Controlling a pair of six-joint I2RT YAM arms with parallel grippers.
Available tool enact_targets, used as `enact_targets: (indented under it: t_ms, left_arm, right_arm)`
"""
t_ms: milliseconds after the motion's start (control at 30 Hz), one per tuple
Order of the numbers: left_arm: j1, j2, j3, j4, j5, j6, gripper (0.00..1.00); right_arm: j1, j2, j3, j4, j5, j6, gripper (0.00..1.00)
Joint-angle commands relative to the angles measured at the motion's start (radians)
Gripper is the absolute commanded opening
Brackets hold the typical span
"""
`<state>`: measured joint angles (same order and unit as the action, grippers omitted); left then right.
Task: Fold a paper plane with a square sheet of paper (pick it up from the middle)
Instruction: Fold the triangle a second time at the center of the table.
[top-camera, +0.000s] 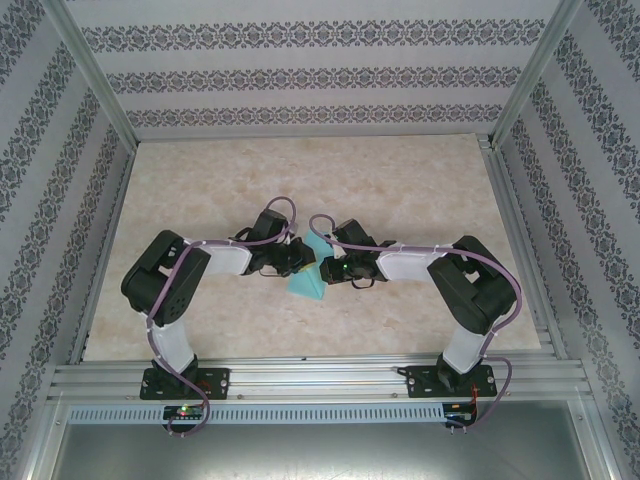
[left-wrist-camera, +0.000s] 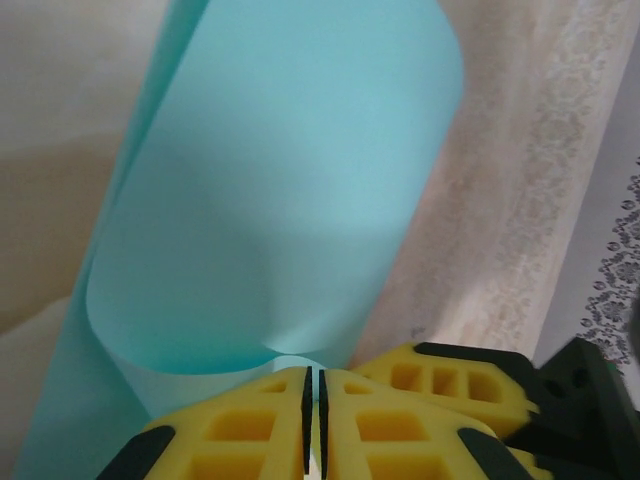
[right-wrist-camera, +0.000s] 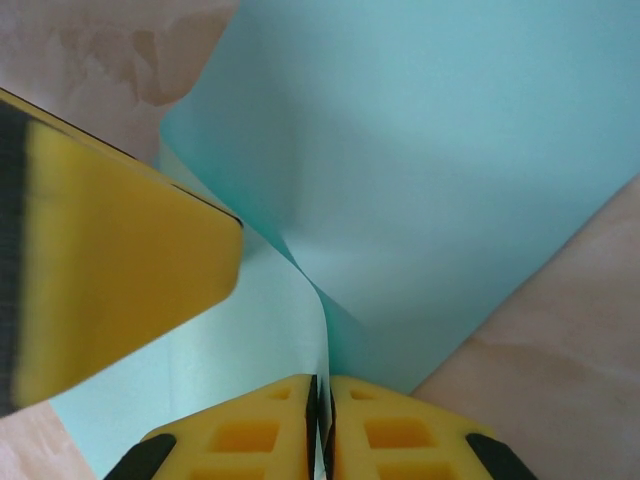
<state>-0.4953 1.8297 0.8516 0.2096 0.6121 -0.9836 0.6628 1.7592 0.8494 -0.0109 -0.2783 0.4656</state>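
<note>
Top: paper (top-camera: 306, 282) hanging betw. L tool (top-camera: 299, 259) and R tool (top-camera: 326, 263), over mid surface (top-camera: 400, 180), arms bent inward. Lower tip poss. touching surface, too small to tell.

L wrist: L tool (left-wrist-camera: 315, 385) nearly shut, closing on paper (left-wrist-camera: 280, 200) at bottom edge. Sheet curled up in a loop ahead.

R wrist: R tool (right-wrist-camera: 322, 390) slightly open around paper (right-wrist-camera: 430, 150) at a bend, w/ sheet fanning up and right.

Premises appear to be a robotics test cell rather than a home. A silver aluminium extrusion frame (top-camera: 90, 75) encloses a beige marble-patterned worktop (top-camera: 400, 180). Striped floral wallpaper panels (top-camera: 300, 80) line three sides. Two black-and-white jointed robot arms (top-camera: 180, 290) are bolted to a slotted aluminium front rail (top-camera: 320, 378).
</note>
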Motion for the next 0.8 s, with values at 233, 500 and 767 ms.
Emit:
enact_targets:
  t_ms: [233, 500, 767]
  left_arm:
    - [0.004, 0.055, -0.038, -0.036, -0.055, 0.041, 0.13]
    - [0.004, 0.054, -0.045, -0.046, -0.054, 0.065, 0.12]
    - [0.003, 0.055, -0.034, -0.050, -0.044, 0.070, 0.12]
  right_arm:
    - [-0.010, 0.041, 0.011, -0.072, 0.030, 0.000, 0.14]
    - [-0.019, -0.115, 0.036, -0.133, 0.054, 0.047, 0.32]
    - [-0.033, -0.290, -0.066, -0.075, -0.005, 0.179, 0.40]
